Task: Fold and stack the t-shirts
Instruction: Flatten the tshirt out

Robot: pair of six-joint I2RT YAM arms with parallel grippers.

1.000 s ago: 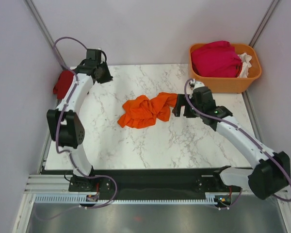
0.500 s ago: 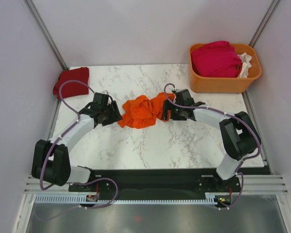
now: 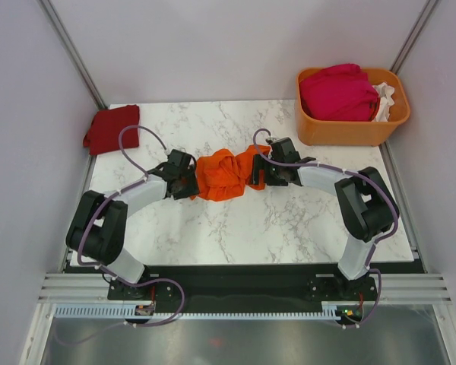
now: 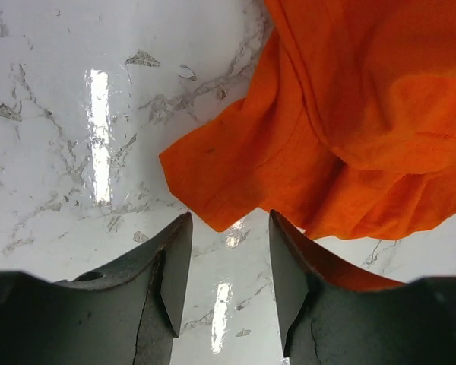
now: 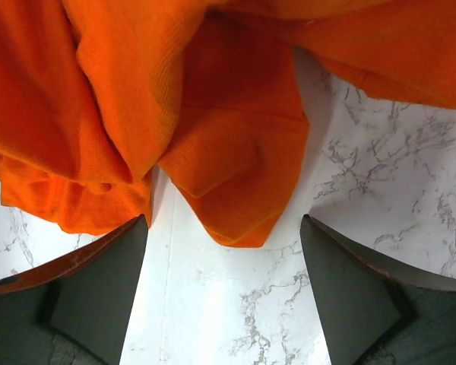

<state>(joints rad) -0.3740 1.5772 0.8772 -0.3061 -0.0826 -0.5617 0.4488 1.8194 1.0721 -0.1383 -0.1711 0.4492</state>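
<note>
A bright orange t-shirt [image 3: 226, 173] lies crumpled at the middle of the marble table. My left gripper [image 3: 188, 176] is at its left edge, open; in the left wrist view a corner of the orange t-shirt [image 4: 342, 129] points just into the mouth of the left gripper [image 4: 228, 220]. My right gripper [image 3: 262, 171] is at the shirt's right edge, wide open. In the right wrist view a fold of the orange t-shirt [image 5: 175, 99] reaches between the tips of the right gripper [image 5: 223, 224]. A folded dark red t-shirt [image 3: 111, 128] lies at the far left corner.
An orange plastic basket [image 3: 349, 131] stands at the far right corner with a magenta t-shirt [image 3: 338, 91] and a white one [image 3: 385, 97] inside. The table's edges run close to both side walls.
My left arm swung from the dark red t-shirt at the far left corner down to the orange t-shirt's left edge. My right gripper moved left up against the shirt's right edge.
</note>
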